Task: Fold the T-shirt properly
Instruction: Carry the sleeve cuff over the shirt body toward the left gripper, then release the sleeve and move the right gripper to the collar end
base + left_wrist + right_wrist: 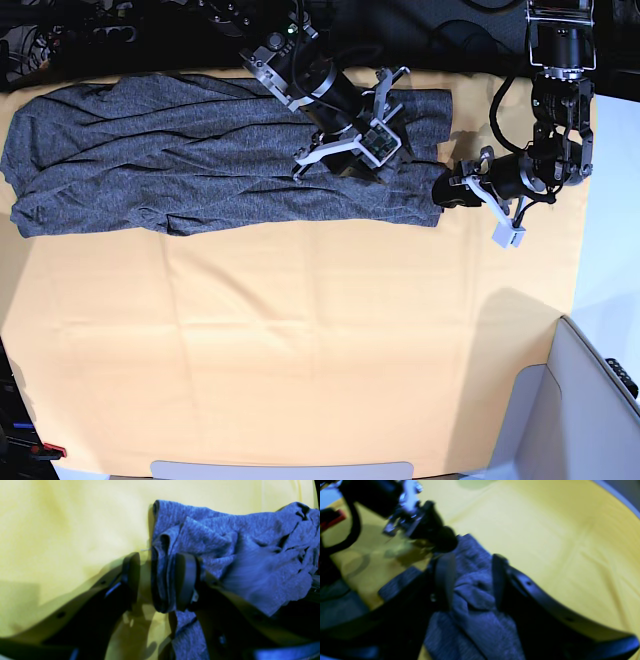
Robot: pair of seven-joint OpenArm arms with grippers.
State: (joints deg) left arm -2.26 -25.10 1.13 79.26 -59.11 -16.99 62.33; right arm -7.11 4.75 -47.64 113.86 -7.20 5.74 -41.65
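Note:
The dark heather-grey T-shirt (180,160) lies in a long wrinkled band along the back of the yellow-orange table cloth (300,340). My left gripper (440,195) is at the shirt's right end. In the left wrist view it (158,580) is open, with a rolled fabric edge (162,555) standing between its jaws, against the right finger (186,580). My right gripper (345,168) is over the shirt's right part. In the right wrist view it (472,580) is open, its jaws astride bunched fabric (475,620).
A light grey bin (590,400) stands at the front right corner. The table's right edge (585,200) runs just beyond my left arm. The left arm's wrist (425,527) shows close by in the right wrist view. Dark equipment lines the back.

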